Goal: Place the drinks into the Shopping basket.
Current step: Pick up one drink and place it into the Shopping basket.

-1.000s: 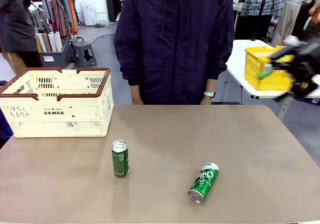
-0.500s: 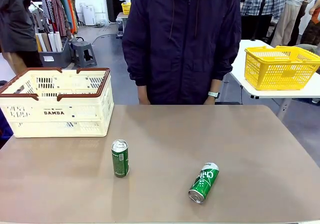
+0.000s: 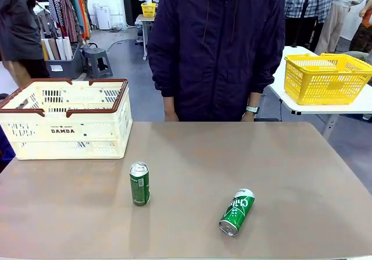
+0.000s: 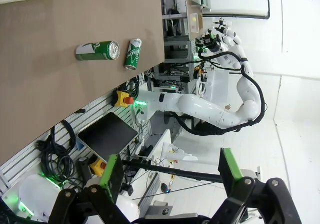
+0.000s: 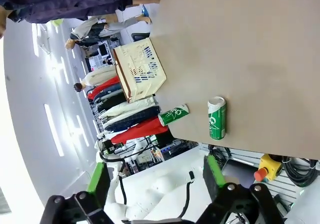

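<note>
Two green drink cans are on the brown table. One can stands upright left of the middle, and the other can lies on its side near the front edge. The cream Shopping basket with its brown rim sits at the table's far left. My left gripper is open with nothing between its fingers, far from the upright can and the lying can. My right gripper is open too, well away from the lying can, the upright can and the basket.
A person in a dark jacket stands at the table's far edge, hands down behind it. A yellow mesh basket rests on a separate white table at the right. A wide stretch of table surface separates the lying can from the cream basket.
The right gripper, blurred at the front view's right edge a second ago, has left that view. The person has shifted slightly to the right. The cans and basket have not moved.
</note>
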Action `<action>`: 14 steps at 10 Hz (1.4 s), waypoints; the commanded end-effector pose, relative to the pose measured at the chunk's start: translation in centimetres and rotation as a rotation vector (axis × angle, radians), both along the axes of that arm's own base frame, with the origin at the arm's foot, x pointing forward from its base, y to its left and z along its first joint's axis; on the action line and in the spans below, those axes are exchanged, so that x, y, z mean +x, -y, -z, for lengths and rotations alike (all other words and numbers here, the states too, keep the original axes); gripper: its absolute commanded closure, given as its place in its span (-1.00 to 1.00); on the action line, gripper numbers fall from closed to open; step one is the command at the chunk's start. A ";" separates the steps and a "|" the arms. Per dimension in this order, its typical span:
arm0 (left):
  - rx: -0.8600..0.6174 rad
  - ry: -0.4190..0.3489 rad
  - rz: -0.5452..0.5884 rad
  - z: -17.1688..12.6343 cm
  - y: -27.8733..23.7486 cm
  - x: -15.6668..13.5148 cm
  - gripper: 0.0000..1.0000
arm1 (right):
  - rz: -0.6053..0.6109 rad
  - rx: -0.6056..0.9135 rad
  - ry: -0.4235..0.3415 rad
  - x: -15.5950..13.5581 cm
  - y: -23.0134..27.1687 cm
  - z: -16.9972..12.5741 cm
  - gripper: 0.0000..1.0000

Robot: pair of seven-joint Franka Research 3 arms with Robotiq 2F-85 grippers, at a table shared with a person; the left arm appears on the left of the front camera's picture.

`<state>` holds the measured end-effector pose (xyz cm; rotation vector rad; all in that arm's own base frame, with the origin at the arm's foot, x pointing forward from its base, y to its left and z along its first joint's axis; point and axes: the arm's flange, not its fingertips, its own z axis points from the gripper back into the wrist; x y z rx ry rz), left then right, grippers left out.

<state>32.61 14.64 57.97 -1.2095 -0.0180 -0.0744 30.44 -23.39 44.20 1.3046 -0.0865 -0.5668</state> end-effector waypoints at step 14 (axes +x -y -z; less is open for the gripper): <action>1.230 0.023 -0.052 4.9 39.6 10.3 -1.00 | 0.005 0.017 -0.005 0.1 0.3 -0.7 -1.00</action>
